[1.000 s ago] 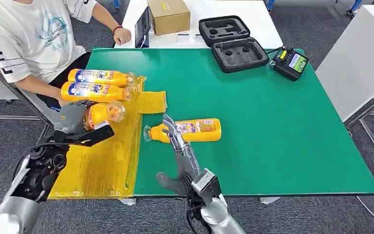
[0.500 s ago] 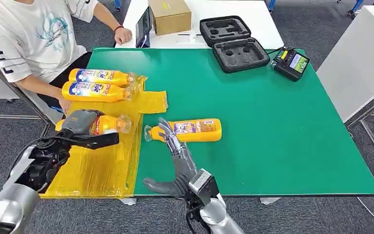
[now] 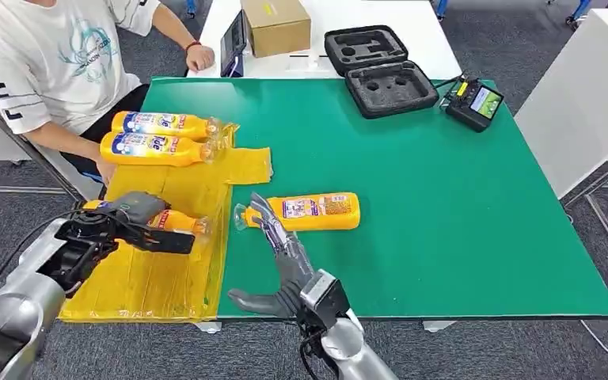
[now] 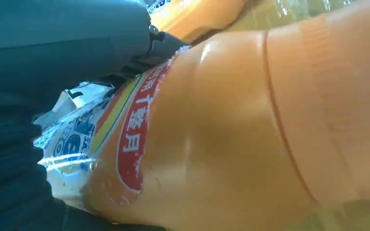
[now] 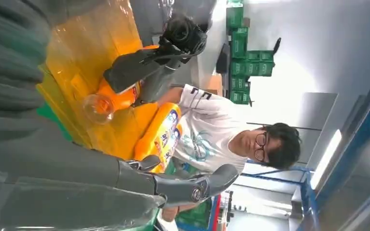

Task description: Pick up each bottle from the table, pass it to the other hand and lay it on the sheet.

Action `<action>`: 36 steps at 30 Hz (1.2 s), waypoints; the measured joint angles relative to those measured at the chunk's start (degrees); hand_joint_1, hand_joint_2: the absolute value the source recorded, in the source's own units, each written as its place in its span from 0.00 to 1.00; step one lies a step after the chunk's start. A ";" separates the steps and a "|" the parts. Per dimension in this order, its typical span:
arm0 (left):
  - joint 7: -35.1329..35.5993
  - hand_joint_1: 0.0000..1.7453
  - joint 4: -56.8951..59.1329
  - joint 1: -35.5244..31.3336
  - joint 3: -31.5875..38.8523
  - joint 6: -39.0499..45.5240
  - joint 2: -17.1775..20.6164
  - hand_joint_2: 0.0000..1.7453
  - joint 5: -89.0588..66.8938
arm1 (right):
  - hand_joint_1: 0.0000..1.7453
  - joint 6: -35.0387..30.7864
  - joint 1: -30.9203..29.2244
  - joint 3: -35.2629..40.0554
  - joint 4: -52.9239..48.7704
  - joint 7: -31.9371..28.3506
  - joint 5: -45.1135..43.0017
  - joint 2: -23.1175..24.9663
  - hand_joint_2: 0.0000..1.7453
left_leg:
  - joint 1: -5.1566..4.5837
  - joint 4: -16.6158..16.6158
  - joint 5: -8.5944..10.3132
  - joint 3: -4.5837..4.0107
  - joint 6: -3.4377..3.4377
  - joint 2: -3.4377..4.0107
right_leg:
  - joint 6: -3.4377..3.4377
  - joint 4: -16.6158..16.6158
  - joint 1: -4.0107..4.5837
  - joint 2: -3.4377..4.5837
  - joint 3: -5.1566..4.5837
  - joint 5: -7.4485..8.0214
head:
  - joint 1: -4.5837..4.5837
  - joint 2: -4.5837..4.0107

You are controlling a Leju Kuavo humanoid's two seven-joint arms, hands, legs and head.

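Note:
My left hand (image 3: pixel 124 215) grips an orange bottle (image 3: pixel 176 222) lying sideways, clear cap toward the table's middle, low over the yellow sheet (image 3: pixel 158 273); I cannot tell whether it touches the sheet. The left wrist view shows that bottle (image 4: pixel 231 120) close up under my hand (image 4: pixel 53 48). Two more orange bottles (image 3: pixel 158 124) (image 3: pixel 152 148) lie side by side at the sheet's far end. Another orange bottle (image 3: pixel 313 211) lies on the green table (image 3: pixel 443 214). My right hand (image 3: pixel 283 257) is open just before it, fingertips near its cap end. In the right wrist view my left hand (image 5: pixel 144 67) holds the bottle (image 5: pixel 120 98).
A person in a white shirt (image 3: pixel 39 55) sits at the far left corner, one hand close to the sheet's edge. At the back stand a cardboard box (image 3: pixel 275 24), an open black foam case (image 3: pixel 380 71) and a small black device (image 3: pixel 473 103). The table's right half is bare green.
My left hand has brought its bottle down and toward me, from raised above the sheet to low over it. The right hand has shifted slightly to the left and stays open.

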 measured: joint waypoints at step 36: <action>-2.01 0.00 1.64 1.77 10.39 -16.09 -3.21 0.00 37.38 | 0.00 -1.88 -0.68 -0.15 5.29 1.90 0.92 0.79 1.00 | -0.01 -0.01 0.01 0.41 0.01 -0.04 | 0.00 -0.02 -0.02 -0.06 0.41 -0.02 | 0.02 0.00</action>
